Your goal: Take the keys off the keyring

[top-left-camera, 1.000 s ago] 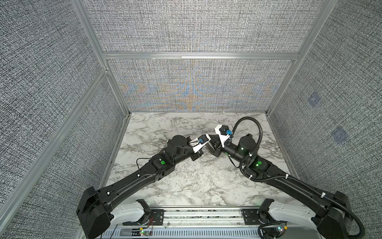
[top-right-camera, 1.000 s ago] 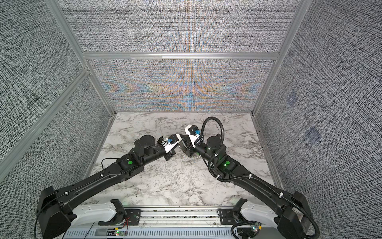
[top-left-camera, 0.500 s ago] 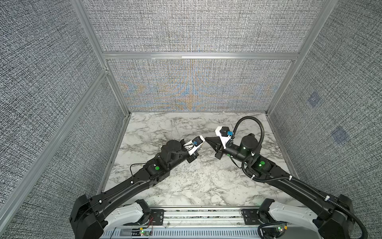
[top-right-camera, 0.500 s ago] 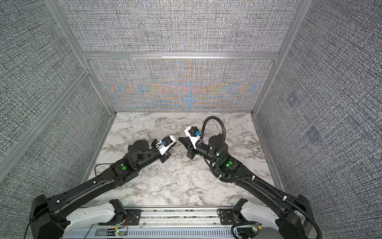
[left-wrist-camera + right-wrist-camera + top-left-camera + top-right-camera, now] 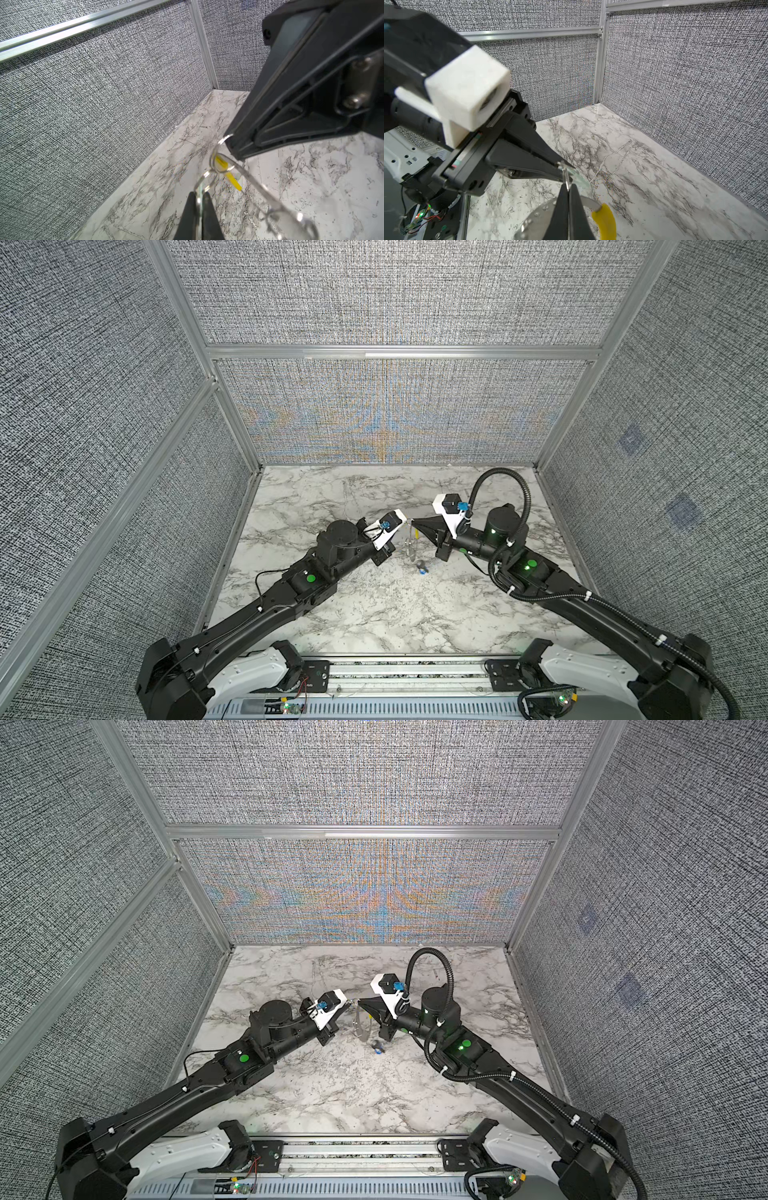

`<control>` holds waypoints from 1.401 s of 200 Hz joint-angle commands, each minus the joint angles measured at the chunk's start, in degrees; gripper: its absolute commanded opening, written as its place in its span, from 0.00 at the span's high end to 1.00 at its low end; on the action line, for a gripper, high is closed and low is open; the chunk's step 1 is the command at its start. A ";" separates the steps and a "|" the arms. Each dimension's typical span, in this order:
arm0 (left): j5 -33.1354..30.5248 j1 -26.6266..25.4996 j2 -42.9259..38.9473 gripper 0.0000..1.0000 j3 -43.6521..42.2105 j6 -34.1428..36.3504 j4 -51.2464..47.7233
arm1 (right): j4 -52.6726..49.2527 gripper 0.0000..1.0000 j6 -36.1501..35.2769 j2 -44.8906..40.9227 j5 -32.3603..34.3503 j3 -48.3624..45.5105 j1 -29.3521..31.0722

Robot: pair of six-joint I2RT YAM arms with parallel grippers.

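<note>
Keyring [image 5: 604,220] aloft in right tool [image 5: 568,188]

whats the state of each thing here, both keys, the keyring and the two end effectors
left end effector, shut on the pale key
right end effector, shut on the keyring
keyring, held up off the table, hanging under the right end effector
pale key, pinched, blurred, cannot tell if it is on the keyring
blue key, hanging in the air under the keyring, seemingly still on it
</note>
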 commanded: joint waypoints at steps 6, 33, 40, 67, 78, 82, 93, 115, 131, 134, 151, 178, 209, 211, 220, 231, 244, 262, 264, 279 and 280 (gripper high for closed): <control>-0.01 0.43 0.26 1.00 -0.70 -1.38 0.68 | -0.11 1.00 -0.51 -0.01 -1.03 1.00 -0.58; 2.56 0.45 0.40 0.96 -1.79 -2.76 1.38 | -2.43 1.00 -2.11 0.18 -2.32 1.98 -1.07; 3.23 0.46 0.42 0.95 -1.92 -3.04 1.41 | -3.40 1.00 -2.54 0.32 -2.70 1.99 -1.24; 4.02 0.50 0.79 0.93 -2.15 -3.50 1.20 | -6.04 1.00 -3.90 0.67 -4.78 4.60 -1.97; 4.20 0.59 0.64 0.90 -2.18 -3.59 1.39 | -6.62 1.00 -4.10 0.88 -5.45 4.97 -2.32; 4.26 0.58 0.66 0.90 -2.20 -3.57 1.45 | -6.86 1.00 -4.22 0.93 -5.57 5.10 -2.43; 4.62 0.60 0.51 0.86 -2.33 -3.56 1.37 | -7.75 1.00 -4.62 1.22 -6.17 5.56 -2.59; 4.94 0.64 0.25 0.81 -2.49 -3.75 1.38 | -9.52 1.00 -5.49 1.66 -7.21 6.40 -2.83; 5.24 0.68 -0.01 0.75 -2.71 -3.84 1.21 | -10.32 1.00 -6.00 1.68 -7.68 6.75 -3.04; 5.33 0.75 -0.09 0.74 -2.77 -3.92 1.14 | -10.53 1.00 -6.06 1.72 -7.64 6.78 -2.99; 5.21 0.81 -0.75 0.72 -2.86 -4.02 0.63 | -11.58 1.00 -6.79 1.76 -8.21 7.28 -3.26; 6.50 1.83 -3.59 0.71 -3.52 -4.46 1.32 | -12.91 1.00 -8.37 1.69 -8.85 7.49 -3.49; 14.35 5.13 -6.81 0.72 -4.54 -7.10 3.02 | -11.42 1.00 -9.11 1.59 -10.38 6.46 -3.81; 14.89 5.37 -6.91 0.72 -4.55 -7.30 3.25 | -11.15 1.00 -9.10 1.50 -10.53 6.30 -3.81; 17.28 6.43 -7.28 0.72 -4.74 -8.38 4.01 | -9.95 1.00 -9.09 1.33 -11.20 5.66 -3.85; 20.82 7.69 -7.26 0.71 -4.99 -9.90 5.47 | -8.39 1.00 -9.14 1.16 -11.78 4.79 -3.87; 24.83 8.62 -6.56 0.72 -4.89 -11.90 7.19 | -7.27 1.00 -9.29 1.05 -12.51 3.83 -3.96; 29.61 9.03 -4.75 0.72 -4.00 -13.53 9.01 | -5.14 1.00 -9.06 0.52 -13.05 2.93 -3.98; 30.28 9.10 -4.53 0.72 -3.85 -13.52 9.12 | -4.90 1.00 -9.06 0.47 -13.13 2.93 -3.94; 33.29 9.36 -3.10 0.72 -2.83 -14.11 9.47 | -3.70 1.00 -8.92 0.14 -13.23 0.96 -3.98; 33.51 9.37 -2.91 0.71 -2.80 -14.12 9.51 | -3.66 1.00 -8.92 0.12 -13.24 0.95 -3.96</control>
